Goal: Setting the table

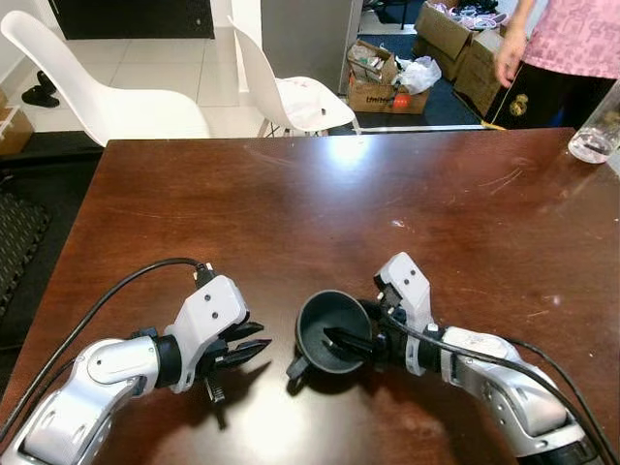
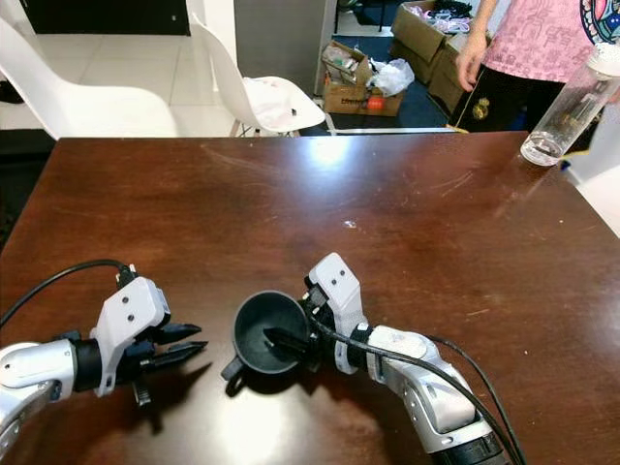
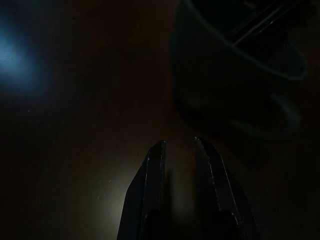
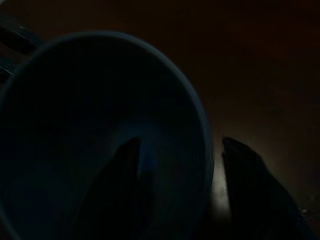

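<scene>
Cardboard box (image 1: 373,94): sitting on the floor beyond the table (image 1: 291,194), carrying dark print on its front face; letters coming through too small and blurred for reading.
Black shorts (image 1: 535,95): bearing a small round gold crest just below the shirt, on the person standing at the far right; no lettering showing inside it.
Pink shirt (image 2: 542,44): showing part of a round dark and blue graphic at the upper right edge; no words being legible.
Clear bottle (image 2: 572,107): standing at the table's far right corner; no label text being legible.
Readable text overall: none being made out anywhere.
</scene>
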Available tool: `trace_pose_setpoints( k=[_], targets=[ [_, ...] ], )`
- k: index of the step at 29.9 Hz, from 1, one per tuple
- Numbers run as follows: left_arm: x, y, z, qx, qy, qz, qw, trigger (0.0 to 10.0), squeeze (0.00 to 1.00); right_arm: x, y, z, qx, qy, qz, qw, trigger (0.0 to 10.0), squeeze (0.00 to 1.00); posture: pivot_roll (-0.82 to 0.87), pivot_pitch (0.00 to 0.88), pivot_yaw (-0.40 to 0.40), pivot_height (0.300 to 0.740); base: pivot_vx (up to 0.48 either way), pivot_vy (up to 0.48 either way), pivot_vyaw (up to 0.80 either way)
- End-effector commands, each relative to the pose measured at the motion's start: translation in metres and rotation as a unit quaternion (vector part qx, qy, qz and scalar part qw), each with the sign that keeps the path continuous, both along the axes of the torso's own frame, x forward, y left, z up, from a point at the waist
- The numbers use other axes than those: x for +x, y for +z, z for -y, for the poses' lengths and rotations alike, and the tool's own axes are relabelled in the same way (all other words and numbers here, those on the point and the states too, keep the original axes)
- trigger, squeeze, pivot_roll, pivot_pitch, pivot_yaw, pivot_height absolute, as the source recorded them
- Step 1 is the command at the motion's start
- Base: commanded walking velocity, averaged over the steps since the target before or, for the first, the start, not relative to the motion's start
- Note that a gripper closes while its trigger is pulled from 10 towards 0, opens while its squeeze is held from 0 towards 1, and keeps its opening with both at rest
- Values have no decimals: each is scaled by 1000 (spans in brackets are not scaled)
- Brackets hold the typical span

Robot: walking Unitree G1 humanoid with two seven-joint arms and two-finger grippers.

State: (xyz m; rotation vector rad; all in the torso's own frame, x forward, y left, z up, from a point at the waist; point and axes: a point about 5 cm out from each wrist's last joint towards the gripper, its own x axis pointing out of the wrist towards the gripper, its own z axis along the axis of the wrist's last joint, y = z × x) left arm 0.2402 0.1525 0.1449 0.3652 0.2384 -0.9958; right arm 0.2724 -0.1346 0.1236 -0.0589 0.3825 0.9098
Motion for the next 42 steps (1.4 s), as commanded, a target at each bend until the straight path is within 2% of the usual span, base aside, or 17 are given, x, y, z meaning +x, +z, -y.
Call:
trace_pose_setpoints(
  k=[1, 19, 21, 22, 23, 25, 27, 29, 30, 31, 32, 33, 34, 36, 39, 41, 42],
  targets=[
    [-3, -5, -1, 6, 3, -8, 1000, 10000, 0, -1, -4, 1, 13, -2, -16, 1000, 0, 0, -30, 95, 25, 740, 0, 0, 0],
    [1, -6, 2, 3, 24, 0, 1000, 10000, 0, 5, 0, 3, 56, -26, -8, 998, 0, 0, -35, 98, 31, 740, 0, 0, 0],
    [8, -4, -1, -3, 55, 16, 998, 10000, 0, 6, 1, 2, 66, -35, -6, 997, 0, 0, -35, 98, 32, 740, 0, 0, 0],
    [19, 2, -5, -25, 107, 38, 993, 10000, 0, 5, 3, 2, 78, -45, -2, 996, 0, 0, -35, 99, 35, 740, 0, 0, 0],
    [23, 4, -6, -34, 124, 43, 991, 10000, 0, 5, 3, 2, 81, -48, -1, 996, 0, 0, -35, 99, 35, 740, 0, 0, 0],
    [35, 14, -13, -65, 189, 71, 977, 10000, 0, 5, 6, 2, 90, -56, 7, 994, 0, 0, -36, 99, 36, 740, 0, 0, 0],
    [48, 27, -23, -111, 264, 100, 953, 10000, 0, 7, 12, 1, 100, -70, 36, 992, 0, 0, -36, 98, 39, 740, 0, 0, 0],
    [57, 40, -35, -157, 336, 122, 921, 10000, 0, 9, 22, 1, 110, -87, 80, 987, 549, 0, -37, 96, 41, 740, 0, 0, 0],
    [61, 45, -41, -173, 367, 132, 904, 10000, 0, 11, 27, 1, 105, -99, 113, 983, 10000, 0, -38, 94, 43, 740, 0, 0, 0],
    [63, 51, -48, -186, 406, 147, 883, 10000, 0, 12, 34, 0, 108, -122, 152, 975, 10000, 0, -41, 91, 43, 740, 0, 0, 0],
    [63, 51, -48, -186, 406, 147, 883, 10000, 0, 12, 34, 0, 108, -122, 152, 975, 10000, 0, -41, 91, 43, 740, 0, 0, 0],
    [63, 52, -52, -171, 436, 164, 868, 10000, 0, 14, 43, -1, 133, -163, 176, 962, 10000, 0, -42, 88, 45, 740, 0, 0, 0],
    [63, 52, -52, -171, 436, 164, 868, 10000, 0, 14, 43, -1, 133, -163, 176, 962, 10000, 0, -42, 88, 45, 740, 0, 0, 0],
    [58, 48, -50, -153, 443, 174, 866, 10000, 0, 13, 50, -4, 147, -197, 200, 949, 10000, 0, -43, 82, 48, 740, 0, 0, 0],
    [40, 34, -40, -142, 452, 166, 865, 10000, 0, 4, 54, -12, 155, -266, 232, 923, 10000, 0, -47, 78, 56, 740, 0, 0, 0],
    [28, 25, -40, -145, 475, 157, 854, 10000, 0, -1, 55, -15, 154, -304, 253, 905, 10000, 0, -47, 75, 56, 740, 0, 0, 0],
    [28, 25, -40, -145, 475, 157, 854, 10000, 0, -1, 55, -15, 154, -304, 253, 905, 10000, 0, -47, 75, 56, 740, 0, 0, 0]
  ],
)
